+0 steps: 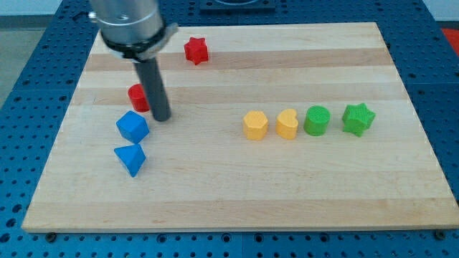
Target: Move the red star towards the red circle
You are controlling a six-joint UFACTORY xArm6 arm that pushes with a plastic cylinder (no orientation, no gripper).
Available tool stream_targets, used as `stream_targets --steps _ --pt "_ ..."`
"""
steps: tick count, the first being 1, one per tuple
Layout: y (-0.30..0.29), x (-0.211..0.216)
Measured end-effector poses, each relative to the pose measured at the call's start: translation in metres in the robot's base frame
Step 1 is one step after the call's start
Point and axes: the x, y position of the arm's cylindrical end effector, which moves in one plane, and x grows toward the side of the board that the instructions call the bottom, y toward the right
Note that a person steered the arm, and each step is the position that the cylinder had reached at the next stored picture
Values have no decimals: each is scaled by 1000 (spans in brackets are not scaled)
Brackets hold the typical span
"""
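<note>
Red star (196, 51): on the counter (229, 186), up and to the view's right of the tool, well apart from it.
Red circle (138, 97): just beside the tool on the view's left, partly hidden behind the rod; whether they touch cannot be told.
Tool: a plain dark rod with no jaws, holding nothing; its tip (161, 117) rests on the counter.
Arm: upright, its grey housing cut off at the view's top.
Blue blocks: one (133, 127) just below-left of the tip, shape unclear; a blue triangle (130, 158) further down.
Far to the tool's right, in a row: yellow block (255, 125), yellow heart (287, 124), green cylinder (317, 120), green star (358, 119).
</note>
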Motion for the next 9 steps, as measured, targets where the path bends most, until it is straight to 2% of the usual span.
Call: stream_targets --steps 2,3,4,6,9 --pt "86 -92" --pt "85 -149" --pt "84 -179" --pt "30 -176" --pt "-9 -133"
